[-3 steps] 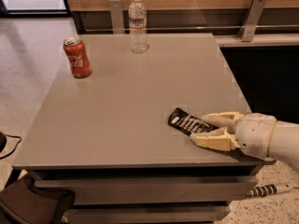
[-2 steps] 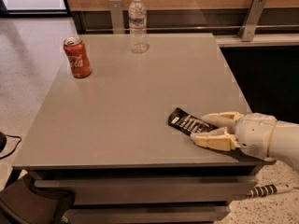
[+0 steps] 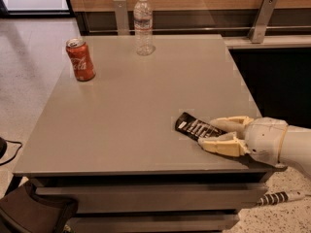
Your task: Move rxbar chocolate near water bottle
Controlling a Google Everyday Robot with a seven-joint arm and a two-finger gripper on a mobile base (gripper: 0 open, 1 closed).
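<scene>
The rxbar chocolate [image 3: 194, 128], a flat black wrapper with white lettering, lies near the front right of the grey table [image 3: 136, 106]. My gripper [image 3: 209, 133] comes in from the right at table height and sits around the bar's right end. The water bottle [image 3: 143, 24], clear with a white cap, stands upright at the far edge of the table, well away from the bar and the gripper.
A red soda can [image 3: 80, 59] stands upright near the table's left edge. A wooden wall with metal brackets [image 3: 262, 18] runs behind the table. A dark bag [image 3: 34, 215] lies on the floor at the front left.
</scene>
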